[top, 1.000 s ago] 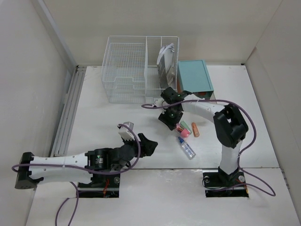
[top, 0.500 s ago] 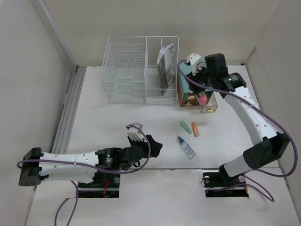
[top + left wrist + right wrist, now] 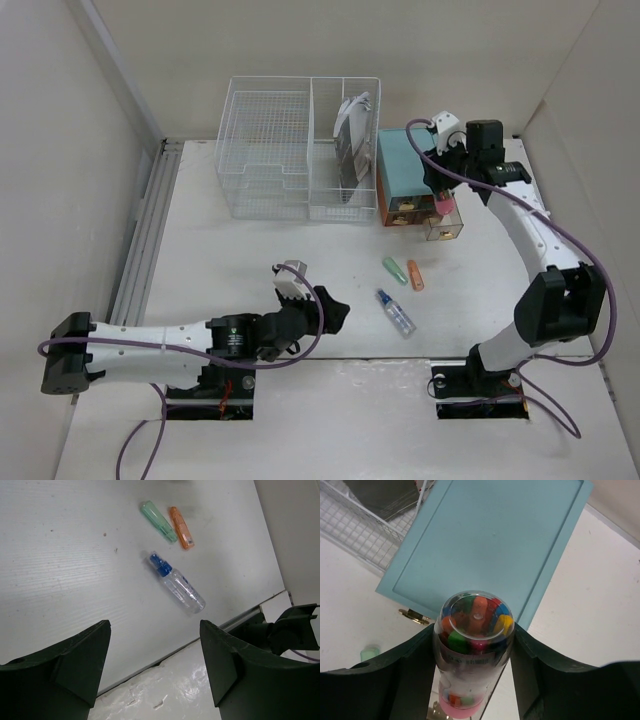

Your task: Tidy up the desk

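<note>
While clear tube (image 3: 476, 617) clamped mid-body by right end effector (image 3: 475, 652), left end effector (image 3: 155, 665) held apart, empty, over counter (image 3: 60, 555); tube judged light, rigid, slippery.

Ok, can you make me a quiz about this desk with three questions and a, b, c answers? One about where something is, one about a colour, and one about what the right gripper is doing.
1. Where is the small spray bottle?
A. in the wire basket
B. lying on the desk
C. standing on the metal rail

2. What colour is the drawer box?
A. teal
B. red
C. yellow

3. What is the right gripper doing?
A. open with nothing in it
B. shut on a clear tube of coloured bits
C. pressing flat on the desk

Answers:
1 B, the bottle lies on its side on the white top, near a green and an orange marker.
2 A, its lid fills the right wrist view in teal.
3 B, both fingers hug the tube's sides above the box.
</note>
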`<state>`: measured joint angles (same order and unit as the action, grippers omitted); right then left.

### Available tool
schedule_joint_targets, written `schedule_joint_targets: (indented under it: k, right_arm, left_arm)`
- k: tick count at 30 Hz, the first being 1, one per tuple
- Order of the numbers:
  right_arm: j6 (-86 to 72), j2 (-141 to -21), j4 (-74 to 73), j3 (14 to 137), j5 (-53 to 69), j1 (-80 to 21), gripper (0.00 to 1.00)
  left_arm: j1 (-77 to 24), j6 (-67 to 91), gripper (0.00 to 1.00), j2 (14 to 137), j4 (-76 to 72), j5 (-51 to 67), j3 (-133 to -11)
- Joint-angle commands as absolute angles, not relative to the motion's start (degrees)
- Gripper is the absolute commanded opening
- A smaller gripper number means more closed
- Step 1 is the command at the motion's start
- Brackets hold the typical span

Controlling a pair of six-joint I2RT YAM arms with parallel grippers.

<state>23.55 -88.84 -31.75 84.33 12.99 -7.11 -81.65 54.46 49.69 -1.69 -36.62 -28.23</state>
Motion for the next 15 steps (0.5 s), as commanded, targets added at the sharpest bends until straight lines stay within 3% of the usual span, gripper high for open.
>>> schedule_joint_targets:
  k: [1,15]
  right_arm:
    - [22.33,-87.89,-22.95,80.61,15.91,-6.24,0.0]
    - [24.43,-86.75,-31.63,77.17,15.21,-6.24,0.0]
  left_arm:
    - [-81.91,54.14,0.69,49.39,-4.57,-36.74,-29.44]
    - [-81.91,53.62,0.69,48.87,-5.1,-36.74,-28.39]
